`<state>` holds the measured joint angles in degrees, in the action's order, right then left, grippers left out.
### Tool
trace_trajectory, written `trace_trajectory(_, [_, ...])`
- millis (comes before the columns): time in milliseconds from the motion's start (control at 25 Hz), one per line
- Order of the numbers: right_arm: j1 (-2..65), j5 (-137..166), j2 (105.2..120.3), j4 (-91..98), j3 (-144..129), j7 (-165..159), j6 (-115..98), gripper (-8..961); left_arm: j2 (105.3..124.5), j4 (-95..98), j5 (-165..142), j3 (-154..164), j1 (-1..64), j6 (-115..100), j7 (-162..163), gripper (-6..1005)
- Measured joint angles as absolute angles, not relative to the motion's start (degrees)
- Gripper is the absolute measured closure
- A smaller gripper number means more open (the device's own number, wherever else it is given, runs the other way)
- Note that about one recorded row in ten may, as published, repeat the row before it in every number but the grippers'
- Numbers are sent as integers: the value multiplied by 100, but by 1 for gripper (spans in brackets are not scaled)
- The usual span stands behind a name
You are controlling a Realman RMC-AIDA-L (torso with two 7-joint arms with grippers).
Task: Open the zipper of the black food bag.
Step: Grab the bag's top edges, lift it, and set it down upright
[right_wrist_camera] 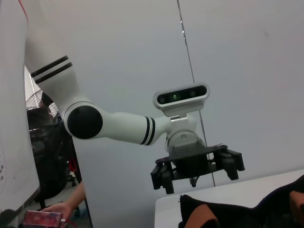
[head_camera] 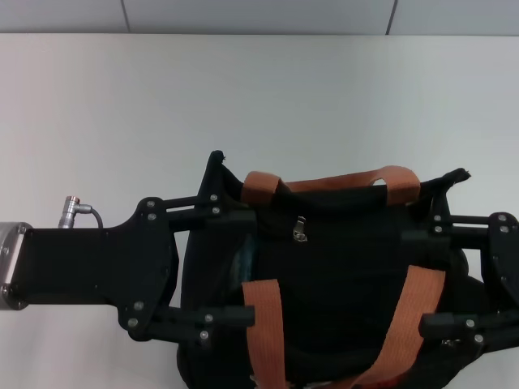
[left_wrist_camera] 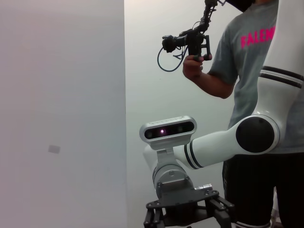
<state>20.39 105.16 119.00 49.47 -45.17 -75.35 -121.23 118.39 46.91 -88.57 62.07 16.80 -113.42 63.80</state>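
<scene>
The black food bag point(head_camera: 340, 275) lies at the near middle of the white table, and its two orange-brown straps point(head_camera: 263, 324) cross over it. A small silver pull tab point(head_camera: 300, 230) of the zipper hangs near the bag's far seam. My left gripper point(head_camera: 247, 265) is open, with its fingers spread wide over the bag's left end. At the right end, my right gripper point(head_camera: 415, 281) is open the same way. The right wrist view shows the left gripper point(right_wrist_camera: 197, 173) beyond a corner of the bag point(right_wrist_camera: 237, 213). The left wrist view shows the right gripper point(left_wrist_camera: 187, 218).
The white table point(head_camera: 259, 105) stretches beyond the bag to a grey wall. A person point(left_wrist_camera: 247, 71) holding a jointed control arm stands behind the robot's right arm. Something teal point(head_camera: 243, 267) shows at the bag's left side.
</scene>
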Motion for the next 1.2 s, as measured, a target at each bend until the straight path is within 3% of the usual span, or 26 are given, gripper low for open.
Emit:
trace_trajectory(600, [1968, 10492, 11904, 4919, -4322, -7485, -12133, 141, 11839, 4698, -8857, 6224, 1655, -11383, 6380, 242])
trace_trajectory(1200, [1910, 10422, 11918, 4583, -3148, -7250, -12158, 140, 11816, 4622, -8802, 5682, 265, -11488, 5830, 297])
